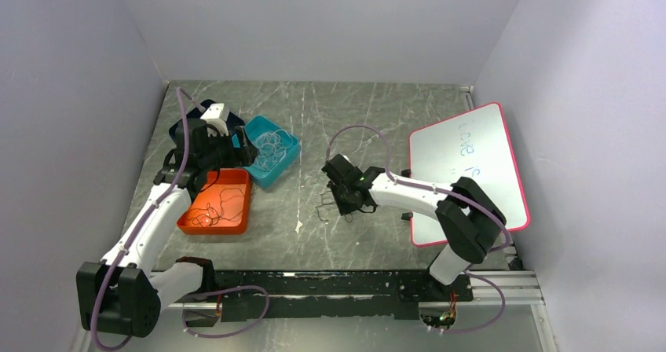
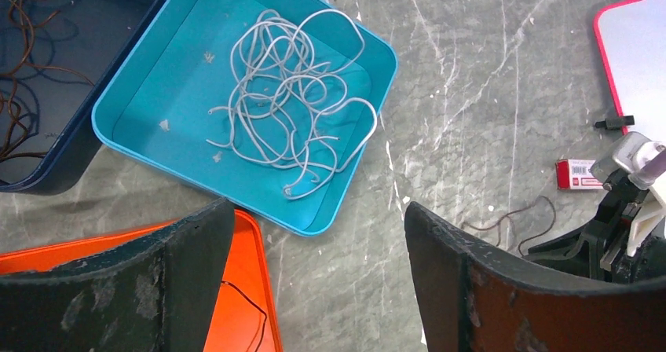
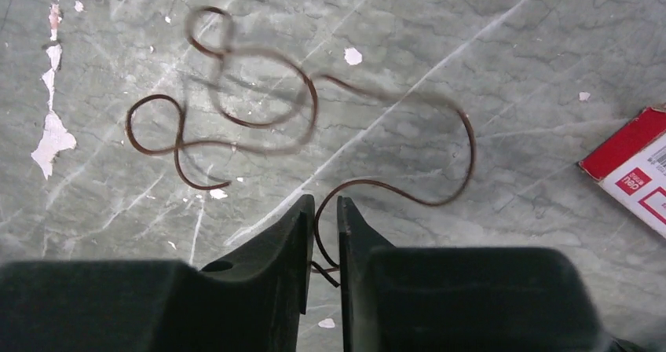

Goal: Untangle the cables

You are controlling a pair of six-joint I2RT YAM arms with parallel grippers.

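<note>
your right gripper (image 3: 326, 210) is closing on a thin, dark brown curly cable (image 3: 312, 104) that loops over the grey marbled table (image 3: 510, 53). only the right wrist view shows that. your left gripper (image 2: 314, 234) is spread wide, holding nothing, near a glossy teal plastic tray (image 2: 157, 93) of whitish-grey cables (image 2: 290, 116). brown cables (image 2: 23, 38) lie in a navy tray (image 2: 102, 30), and dark strands in an orange tray (image 2: 250, 265). handwriting on the pink-rimmed whiteboard (image 1: 470, 171) reads "love is".
</note>
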